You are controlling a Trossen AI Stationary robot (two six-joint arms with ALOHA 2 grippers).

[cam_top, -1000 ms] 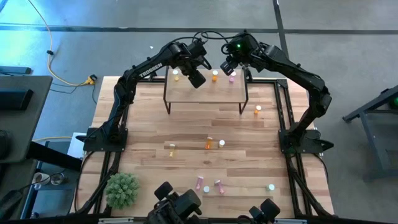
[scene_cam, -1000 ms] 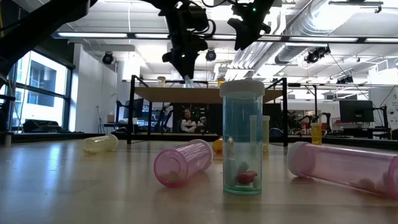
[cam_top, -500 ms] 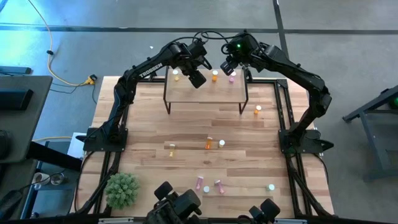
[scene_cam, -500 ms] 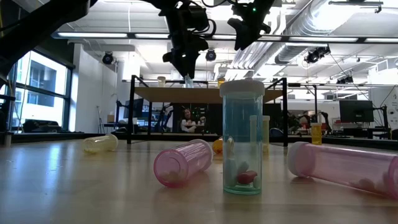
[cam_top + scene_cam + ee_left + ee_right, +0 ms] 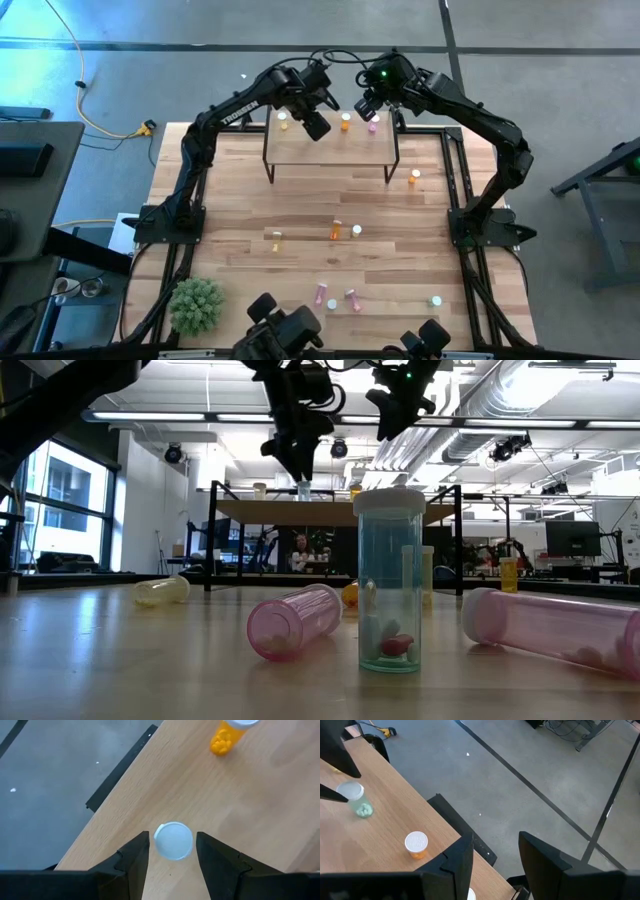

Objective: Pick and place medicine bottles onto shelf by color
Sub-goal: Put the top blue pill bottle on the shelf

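- High view: the shelf (image 5: pixel 330 145) sits at 12 o'clock on the table, with both arms above it. On its top are a yellow bottle (image 5: pixel 283 120), an orange bottle (image 5: pixel 346 121) and a pink bottle (image 5: pixel 373 124).
- Left gripper (image 5: pixel 170 851) hangs over the shelf's 10 o'clock part, fingers spread either side of a white-capped green bottle (image 5: pixel 173 840) standing on the board. They look clear of it, so this reads as a bottle just set down or about to be taken; I cannot tell which.
- Right gripper (image 5: pixel 495 855) hovers at the shelf's 1 o'clock end, fingers spread and empty.
- Left to do, by my count: an orange one (image 5: pixel 414 178) at 3 o'clock, three mid-table (image 5: pixel 337 230), two pink ones (image 5: pixel 321 293) and two green ones (image 5: pixel 435 300) toward 6 o'clock.
- Roughly a third done, I judge.
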